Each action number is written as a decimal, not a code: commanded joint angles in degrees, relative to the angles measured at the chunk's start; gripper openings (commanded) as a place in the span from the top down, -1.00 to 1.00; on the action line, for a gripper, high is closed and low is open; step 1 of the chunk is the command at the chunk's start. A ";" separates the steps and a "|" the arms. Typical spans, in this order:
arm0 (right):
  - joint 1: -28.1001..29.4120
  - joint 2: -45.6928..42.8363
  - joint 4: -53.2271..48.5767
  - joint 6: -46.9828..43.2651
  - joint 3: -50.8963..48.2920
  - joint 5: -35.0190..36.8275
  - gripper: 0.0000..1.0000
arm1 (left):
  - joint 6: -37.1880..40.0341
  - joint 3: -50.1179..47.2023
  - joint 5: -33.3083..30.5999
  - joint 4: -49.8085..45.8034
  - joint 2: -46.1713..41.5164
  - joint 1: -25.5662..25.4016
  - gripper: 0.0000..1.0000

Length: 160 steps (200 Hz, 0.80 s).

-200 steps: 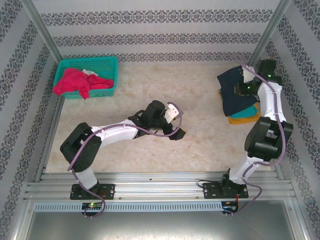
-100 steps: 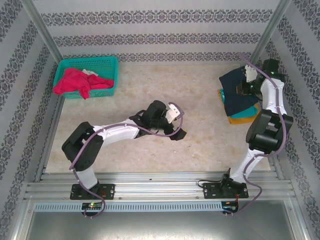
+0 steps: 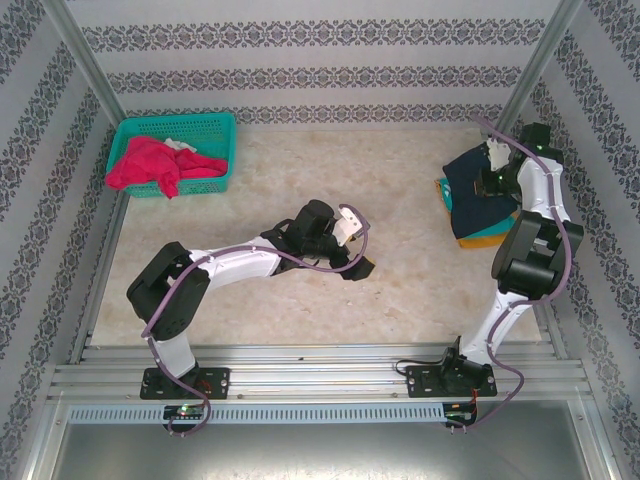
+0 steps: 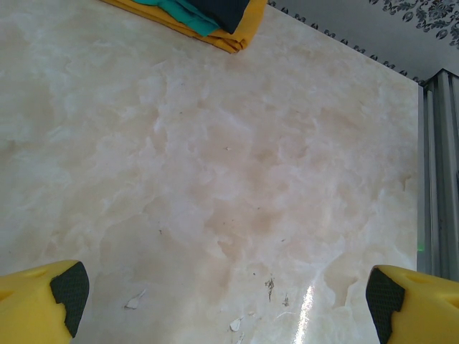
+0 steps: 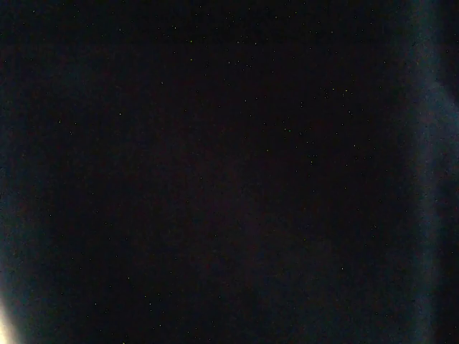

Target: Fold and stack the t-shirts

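A stack of t-shirts lies at the right of the table: an orange one (image 3: 478, 239) at the bottom, a teal one (image 3: 494, 228) on it, and the dark navy one (image 3: 468, 196) on top. My right gripper (image 3: 488, 182) is down in the navy cloth and shut on it. Dark fabric blacks out the right wrist view. My left gripper (image 3: 356, 268) hovers open over bare marble mid-table, its yellow fingertips (image 4: 68, 290) wide apart with nothing between them. The left wrist view catches a corner of the stack, orange (image 4: 240, 32) under teal (image 4: 183, 11). A pink-red t-shirt (image 3: 150, 165) lies in the basket.
The teal mesh basket (image 3: 178, 124) stands at the back left with a bit of white cloth (image 3: 181, 146) beside the pink-red shirt. Patterned walls close in the table on three sides. A metal rail (image 3: 320, 375) runs along the near edge.
My right arm has come down and slightly to the right with the navy shirt, whose left part has pulled in, so it looks narrower on the stack. The left arm has barely moved.
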 commanded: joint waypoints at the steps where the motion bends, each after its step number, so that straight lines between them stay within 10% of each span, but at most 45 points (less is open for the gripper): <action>1: -0.06 -1.95 -0.99 -1.34 2.20 -5.03 1.00 | 0.29 1.61 1.13 2.78 0.57 -0.62 -1.00; 64: 0.11 -6.34 -1.45 -3.49 -0.33 -17.06 1.00 | -1.64 1.30 1.54 5.19 1.30 -0.62 -1.00; 160: 1.00 0.24 -2.51 -4.56 1.32 -3.89 1.00 | -0.37 0.79 1.37 3.44 0.34 -0.62 -1.00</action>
